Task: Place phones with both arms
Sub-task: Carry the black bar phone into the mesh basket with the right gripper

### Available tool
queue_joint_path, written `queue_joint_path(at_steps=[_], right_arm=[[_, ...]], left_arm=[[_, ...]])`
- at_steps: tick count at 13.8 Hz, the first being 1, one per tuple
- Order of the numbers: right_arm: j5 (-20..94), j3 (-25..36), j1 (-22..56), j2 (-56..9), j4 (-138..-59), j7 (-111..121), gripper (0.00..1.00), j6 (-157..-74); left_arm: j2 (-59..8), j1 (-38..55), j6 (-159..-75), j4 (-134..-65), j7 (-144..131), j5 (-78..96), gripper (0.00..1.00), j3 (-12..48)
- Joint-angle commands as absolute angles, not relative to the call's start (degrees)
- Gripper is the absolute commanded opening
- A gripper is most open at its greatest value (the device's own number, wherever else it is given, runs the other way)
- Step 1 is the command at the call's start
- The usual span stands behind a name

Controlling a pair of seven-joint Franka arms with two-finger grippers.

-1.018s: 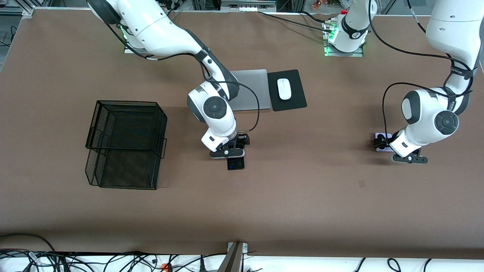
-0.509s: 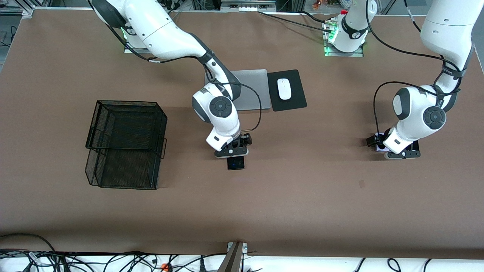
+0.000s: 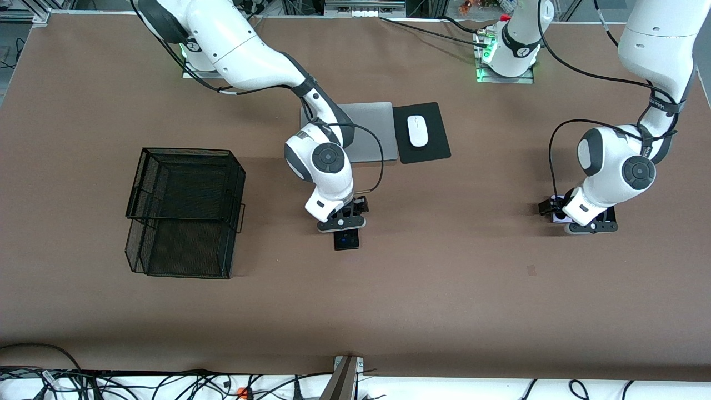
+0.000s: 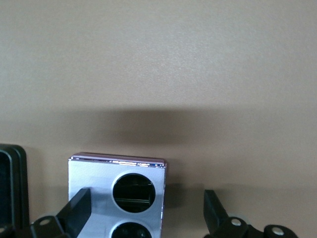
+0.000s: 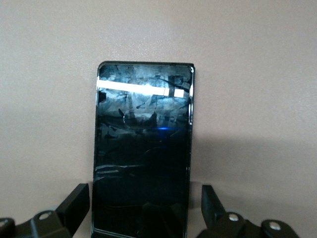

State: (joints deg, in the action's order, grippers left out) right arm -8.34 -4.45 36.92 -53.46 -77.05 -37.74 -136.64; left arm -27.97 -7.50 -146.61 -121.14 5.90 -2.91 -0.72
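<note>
The brown tabletop (image 3: pixel 444 289) carries each phone flat: the long black slab (image 5: pixel 142 148), glossy and smudged, lies between the right end effector's (image 5: pixel 143 210) spread fingers; the squarish lilac-white phone (image 4: pixel 116 191), with two black circles, sits partly beneath one of the left end effector's (image 4: pixel 146 215) parted fingers, unclenched

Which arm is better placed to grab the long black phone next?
Right. The right gripper sits low over the long black phone, open fingers either side of it. The left gripper is at the left arm's end of the table, open above the lilac-white phone.
</note>
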Motion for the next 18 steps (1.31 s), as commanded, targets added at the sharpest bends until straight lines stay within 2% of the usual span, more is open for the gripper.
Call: queue_joint_path(at_steps=[1, 18], right_arm=[[-9.6, -4.0, 37.5, -54.4, -75.3, -39.1, 1.0, -136.7], [-10.6, -4.0, 38.3, -55.5, -75.3, -39.1, 0.99, -138.3]], left_arm=[[-26.3, -9.0, -146.8, -122.2, 10.4, -4.0, 1.0, -0.9], [-28.0, -10.5, -150.0, -122.3, 11.9, -3.9, 1.0, -0.8]])
